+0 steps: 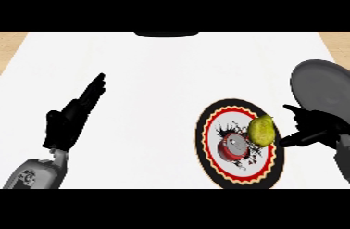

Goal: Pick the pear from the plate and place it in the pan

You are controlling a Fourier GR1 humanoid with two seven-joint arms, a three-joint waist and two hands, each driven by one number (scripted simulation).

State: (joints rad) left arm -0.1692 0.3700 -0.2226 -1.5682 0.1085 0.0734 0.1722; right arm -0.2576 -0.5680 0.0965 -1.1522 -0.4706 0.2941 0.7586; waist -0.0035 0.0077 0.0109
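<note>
A yellow-green pear [261,130] lies on the right part of a round plate [212,154] with a black scalloped rim, a red ring and a white centre with a red and grey picture. My right hand [315,127] is just to the right of the pear, thumb and fingers spread towards it on either side, close to it but not closed round it. A dark grey pan [320,86] sits at the right edge, behind that hand. My left hand [71,116] rests open at the left, fingers straight and pointing up and away.
The white counter [164,84] stretches between the two hands, with wood-coloured strips at its far left and right corners. A dark object [166,34] pokes in at the top middle edge.
</note>
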